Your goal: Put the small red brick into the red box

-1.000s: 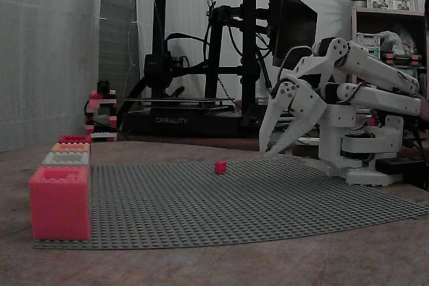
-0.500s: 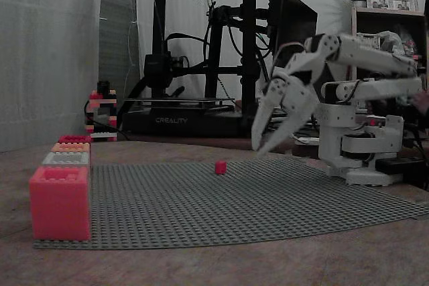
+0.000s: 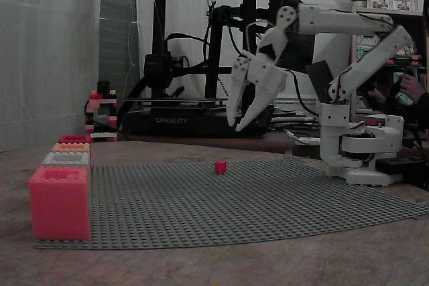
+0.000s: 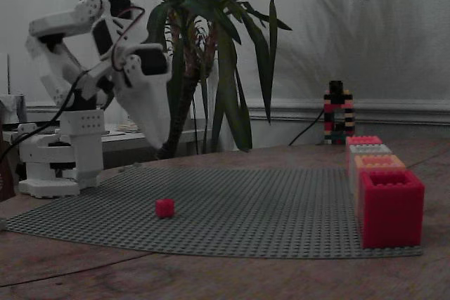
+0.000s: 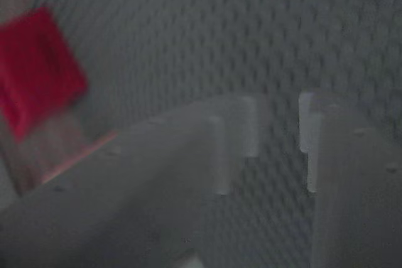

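1. I see the small red brick [image 3: 220, 167] [image 4: 164, 207] alone on the baseplate [image 3: 268, 199] [image 4: 267, 209], out in its open middle, well apart from the boxes.
2. In a fixed view the boxes run in a row along the baseplate's left edge, the red box [image 3: 59, 202] at the far end.
3. In another fixed view that row follows the right edge, the red box [image 4: 391, 206] nearest.
4. The gripper [image 3: 238, 117] hangs above the baseplate's far edge, behind the brick.
5. The arm's base [image 3: 362, 145] stands off the baseplate's far right corner.
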Available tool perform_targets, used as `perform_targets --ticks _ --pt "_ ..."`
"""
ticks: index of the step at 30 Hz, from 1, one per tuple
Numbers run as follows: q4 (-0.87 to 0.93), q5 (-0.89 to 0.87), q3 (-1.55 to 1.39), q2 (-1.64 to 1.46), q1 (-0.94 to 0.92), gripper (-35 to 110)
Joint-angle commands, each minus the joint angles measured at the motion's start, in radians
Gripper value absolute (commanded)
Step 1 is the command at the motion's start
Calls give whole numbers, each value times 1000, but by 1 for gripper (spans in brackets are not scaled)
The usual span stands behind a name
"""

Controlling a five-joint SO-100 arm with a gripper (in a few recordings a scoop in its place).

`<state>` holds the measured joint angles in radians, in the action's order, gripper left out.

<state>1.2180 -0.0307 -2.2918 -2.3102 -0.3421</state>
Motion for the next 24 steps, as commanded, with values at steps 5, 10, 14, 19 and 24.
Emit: perform_targets --ticks 5,10,14,19,24 --pt "-17 21 100 213 -110 16" --pt "-44 40 117 291 -149 15" --pt "-86 61 115 337 -176 15" --pt "-140 61 124 382 -179 15" --pt "-178 43 137 428 -158 15"
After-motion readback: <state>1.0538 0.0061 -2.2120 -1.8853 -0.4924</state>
